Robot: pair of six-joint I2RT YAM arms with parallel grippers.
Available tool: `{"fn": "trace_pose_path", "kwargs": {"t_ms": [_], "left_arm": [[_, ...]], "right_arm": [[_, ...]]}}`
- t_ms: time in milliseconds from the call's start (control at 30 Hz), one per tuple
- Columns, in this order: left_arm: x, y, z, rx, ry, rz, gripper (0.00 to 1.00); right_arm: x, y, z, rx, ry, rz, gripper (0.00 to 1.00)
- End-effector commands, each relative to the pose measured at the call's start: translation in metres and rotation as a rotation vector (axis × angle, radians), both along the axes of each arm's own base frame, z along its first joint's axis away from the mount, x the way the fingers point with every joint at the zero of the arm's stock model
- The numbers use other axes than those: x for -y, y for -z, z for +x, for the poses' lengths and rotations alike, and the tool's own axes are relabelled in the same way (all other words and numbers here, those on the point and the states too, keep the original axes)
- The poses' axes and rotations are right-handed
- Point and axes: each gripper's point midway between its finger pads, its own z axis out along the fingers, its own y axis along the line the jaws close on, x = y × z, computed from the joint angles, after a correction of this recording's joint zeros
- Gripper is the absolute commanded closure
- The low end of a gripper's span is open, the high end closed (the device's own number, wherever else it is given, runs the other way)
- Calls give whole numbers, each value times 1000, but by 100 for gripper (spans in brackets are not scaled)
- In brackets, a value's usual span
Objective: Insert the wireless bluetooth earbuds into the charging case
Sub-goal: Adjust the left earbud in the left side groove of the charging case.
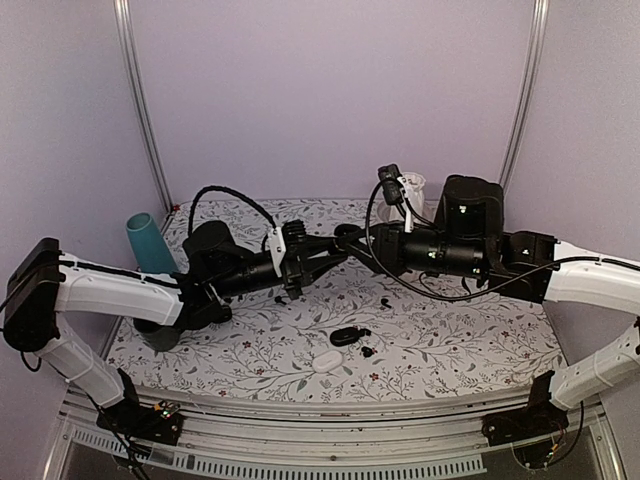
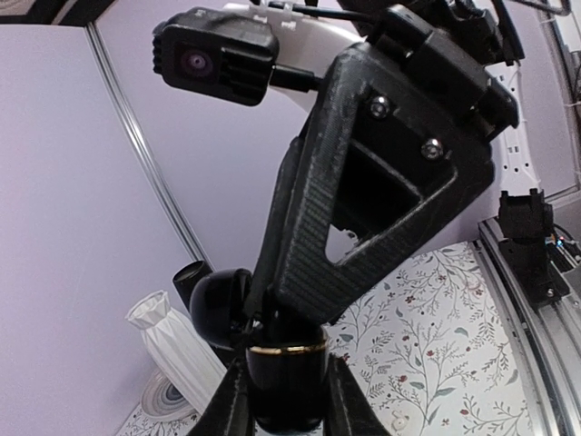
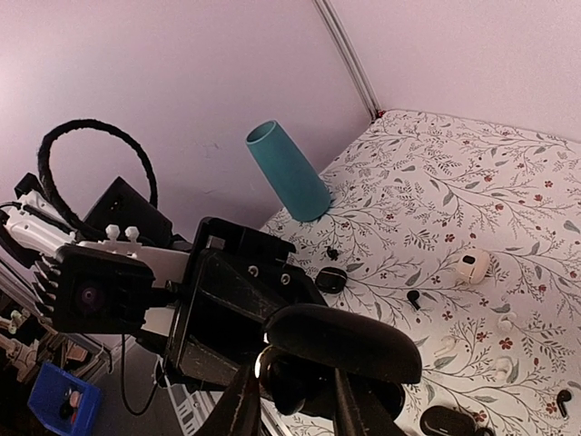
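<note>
My left gripper [image 1: 336,247] [image 2: 286,404] is shut on an open black charging case [image 2: 286,377] with a gold rim, held in the air above the table's middle. Its round lid [image 2: 218,304] hangs open to one side. My right gripper [image 1: 352,236] [image 3: 295,389] meets it from the right, its fingers [image 2: 363,227] nearly together and reaching into the case's mouth. They look shut on a small black earbud, mostly hidden under the lid [image 3: 345,341]. Other black earbuds [image 1: 384,301] [image 3: 413,296] lie loose on the cloth.
On the flowered cloth lie a second black case [image 1: 345,336], a white case [image 1: 327,362] [image 3: 472,265], and white earbuds [image 3: 445,345]. A teal cup [image 1: 148,243] [image 3: 289,173] stands back left. A white pleated vase [image 2: 177,341] stands back right.
</note>
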Motion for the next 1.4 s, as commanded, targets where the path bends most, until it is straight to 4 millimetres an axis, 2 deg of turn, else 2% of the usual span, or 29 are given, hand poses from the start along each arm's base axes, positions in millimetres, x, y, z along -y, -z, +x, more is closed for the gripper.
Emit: {"fn": "trace_pose_path", "kwargs": {"t_ms": [0, 333, 767, 833, 967, 1033, 1200, 1367], "left_arm": [[6, -9, -8, 17, 34, -20, 100], [4, -9, -2, 13, 0, -26, 100], [2, -7, 4, 12, -36, -20, 100], [3, -7, 3, 11, -28, -20, 100], [7, -7, -6, 6, 34, -8, 100], [9, -7, -9, -4, 56, -6, 100], [10, -7, -11, -17, 69, 0, 100], [12, -6, -10, -12, 65, 11, 100]], "right_arm": [[-4, -11, 3, 23, -4, 20, 74], [-3, -5, 0, 11, -14, 12, 94], [14, -12, 9, -15, 60, 37, 96], [11, -13, 7, -16, 41, 38, 94], [5, -7, 2, -2, -8, 2, 77], [4, -5, 0, 5, -22, -12, 72], [7, -8, 1, 21, -20, -25, 71], [-1, -4, 2, 4, -35, -29, 71]]}}
